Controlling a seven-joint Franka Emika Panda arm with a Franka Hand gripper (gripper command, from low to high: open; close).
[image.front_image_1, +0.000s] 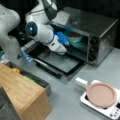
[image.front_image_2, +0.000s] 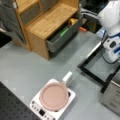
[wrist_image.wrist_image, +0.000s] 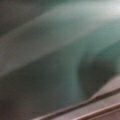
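Observation:
In a front view, my gripper (image.front_image_1: 65, 41) with its blue parts reaches into the mouth of a silver toaster oven (image.front_image_1: 102, 25), above the oven's dropped glass door (image.front_image_1: 61, 62). It is nearest to a teal bowl (image.front_image_1: 76, 38) on the oven rack, which has something red (image.front_image_1: 75, 35) in it. Whether the fingers touch the bowl is hidden. The wrist view is filled by a teal surface (wrist_image.wrist_image: 75, 50) very close up, with a dark edge along the bottom. In a front view only the white hand (image.front_image_2: 112, 47) shows at the right edge, above the door (image.front_image_2: 100, 66).
In both front views a pink pan (image.front_image_1: 101, 95) (image.front_image_2: 53, 96) with a white handle sits on a white hob (image.front_image_1: 111, 110) (image.front_image_2: 37, 108). An open grey drawer (image.front_image_2: 61, 37) in a wooden cabinet (image.front_image_1: 22, 92) (image.front_image_2: 47, 21) holds yellow and green items.

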